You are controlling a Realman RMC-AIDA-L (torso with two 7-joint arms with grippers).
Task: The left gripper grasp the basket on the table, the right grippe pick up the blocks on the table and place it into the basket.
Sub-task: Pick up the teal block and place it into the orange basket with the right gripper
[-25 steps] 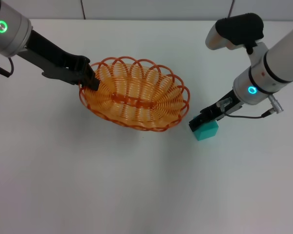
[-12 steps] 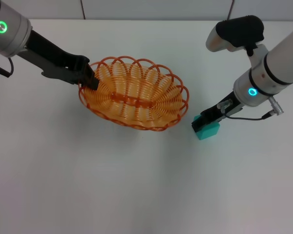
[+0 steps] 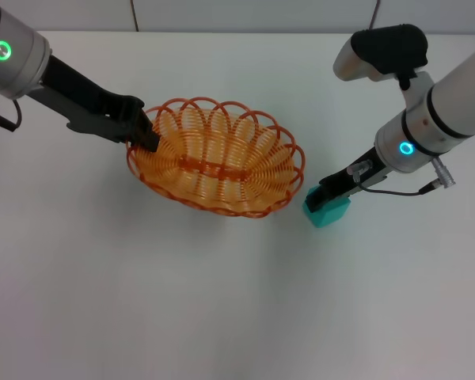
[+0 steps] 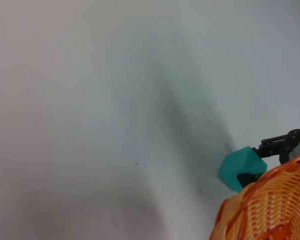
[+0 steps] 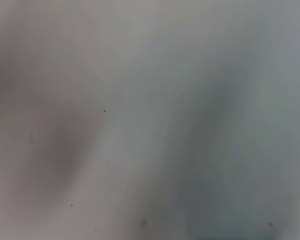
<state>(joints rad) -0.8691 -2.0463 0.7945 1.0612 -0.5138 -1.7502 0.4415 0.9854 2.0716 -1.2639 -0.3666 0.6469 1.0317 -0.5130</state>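
Since a second ago, the basket [image 3: 216,157] is held nearly still by the left hand [image 3: 146,132], and the block [image 3: 327,211] is nudged slightly toward the basket with the right hand [image 3: 323,195] at it.

One orange wire basket is seen held above the white bench [image 3: 142,301], and its rim on the robot's left is pinched by the left hand's black fingers, pressed together on the looped wire. That hold is judged to be there to hold the light basket up while something is dropped in.

One teal cube is seen, resting on the bench just beside the basket's rim on the robot's right, not yet inside it. The right hand is lowered onto the cube's far upper edge, with its slim tip touching or straddling it; whether the fingers are spread or pressed on the cube cannot be told. In the left wrist view the cube [image 4: 241,168] is seen past the basket's edge [image 4: 270,205] with the dark tip of the right hand [image 4: 285,146] behind it.

Two arms are counted, one basket, one block. Nothing lies in the basket.
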